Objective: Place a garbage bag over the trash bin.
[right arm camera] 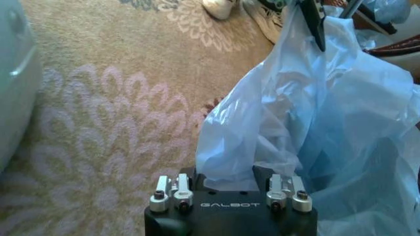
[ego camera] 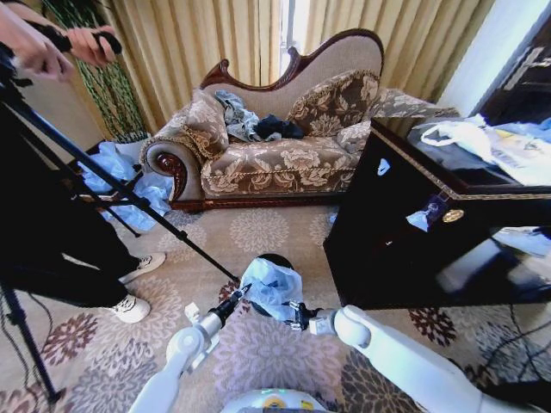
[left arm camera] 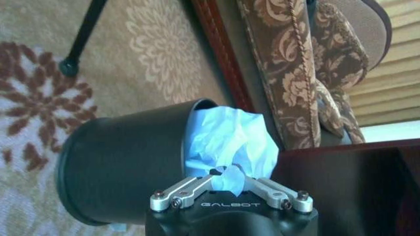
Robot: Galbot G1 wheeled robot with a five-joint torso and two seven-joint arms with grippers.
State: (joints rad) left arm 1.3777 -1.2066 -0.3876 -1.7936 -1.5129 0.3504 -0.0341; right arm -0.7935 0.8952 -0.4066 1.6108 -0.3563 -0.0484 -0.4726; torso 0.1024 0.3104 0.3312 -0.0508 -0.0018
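Observation:
The trash bin (ego camera: pixel 274 259) is a small black cylinder standing on the patterned carpet in front of me. In the left wrist view its black wall (left arm camera: pixel 125 172) shows large. The garbage bag (ego camera: pixel 272 287), pale blue and crinkly, sits bunched at the bin's mouth and rises above the rim. My left gripper (ego camera: pixel 244 293) is at the bag's left side, shut on a fold of the bag (left arm camera: pixel 229 142) in the left wrist view. My right gripper (ego camera: pixel 298 315) is at the bag's near right edge. Its jaws stand apart, with the bag (right arm camera: pixel 315 113) billowing up between them.
A glossy black cabinet (ego camera: pixel 413 241) stands close on the right with a white plastic bag (ego camera: pixel 482 142) on top. A floral sofa (ego camera: pixel 275 138) is behind the bin. A tripod leg (ego camera: pixel 138 202) and a person's shoes (ego camera: pixel 133 305) are on the left, near a heap of blue plastic (ego camera: pixel 116 168).

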